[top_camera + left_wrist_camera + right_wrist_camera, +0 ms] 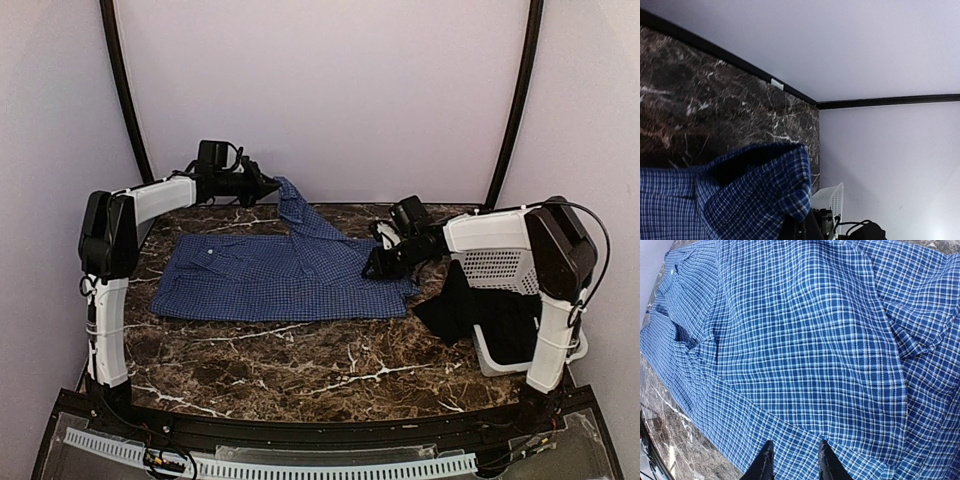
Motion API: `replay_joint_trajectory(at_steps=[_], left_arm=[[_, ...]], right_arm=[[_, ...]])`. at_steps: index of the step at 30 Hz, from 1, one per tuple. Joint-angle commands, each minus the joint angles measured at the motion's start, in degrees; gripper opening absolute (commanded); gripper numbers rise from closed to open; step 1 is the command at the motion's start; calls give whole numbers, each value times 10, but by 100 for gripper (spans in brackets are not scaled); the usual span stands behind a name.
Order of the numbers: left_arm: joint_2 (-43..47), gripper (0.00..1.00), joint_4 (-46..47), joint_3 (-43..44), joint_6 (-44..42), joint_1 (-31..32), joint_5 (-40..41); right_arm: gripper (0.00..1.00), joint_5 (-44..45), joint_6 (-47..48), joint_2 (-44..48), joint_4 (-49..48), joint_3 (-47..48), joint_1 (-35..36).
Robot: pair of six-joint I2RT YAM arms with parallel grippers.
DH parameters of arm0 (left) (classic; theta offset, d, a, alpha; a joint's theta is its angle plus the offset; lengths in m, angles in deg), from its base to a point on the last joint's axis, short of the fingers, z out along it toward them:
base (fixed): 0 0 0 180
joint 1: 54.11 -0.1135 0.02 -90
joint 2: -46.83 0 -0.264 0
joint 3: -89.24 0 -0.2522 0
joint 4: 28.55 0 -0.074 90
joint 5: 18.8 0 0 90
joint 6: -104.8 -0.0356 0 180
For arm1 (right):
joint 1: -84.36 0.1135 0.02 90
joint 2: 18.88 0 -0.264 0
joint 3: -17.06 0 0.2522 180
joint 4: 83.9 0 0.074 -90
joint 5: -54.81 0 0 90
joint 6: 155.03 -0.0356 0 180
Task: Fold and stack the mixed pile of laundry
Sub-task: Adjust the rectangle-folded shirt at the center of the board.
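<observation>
Table point(300, 370) carrying shirt point(270, 275), lying spread mid-table; whole shirt possibly sliding on marble during pull. Black garment point(455, 305) lying against basket point(497, 268) at right, risking snag under right arm. Left gripper point(268, 187) clenching raised shirt corner at far edge; thin pinch possibly slipping. Right gripper point(794, 460) hovering parted over shirt's right edge, grasping nothing; missed pinch risking crooked fold.

You have a dark brown, white-veined marble desk point(300, 360) before you, enclosed by plain pale lilac walls point(330, 90), two black curved struts point(125, 90) rising behind.
</observation>
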Motion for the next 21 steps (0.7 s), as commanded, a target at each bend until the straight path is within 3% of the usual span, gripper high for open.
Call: replay_joint_trajectory(at_steps=[1, 5, 11, 17, 21], left_arm=[[99, 0, -2, -101, 24, -3, -35], [205, 0, 6, -259, 35, -9, -26], [317, 0, 5, -415, 24, -46, -37], [376, 0, -98, -487, -54, -90, -39], [372, 0, -119, -517, -78, -128, -57]], right_arm=[[27, -7, 0, -25, -22, 4, -3], [25, -5, 3, -48, -24, -5, -3], [23, 1, -3, -46, -35, -25, -3], [22, 1, -9, -21, -36, -39, -3], [22, -17, -14, 19, -40, -64, -1]])
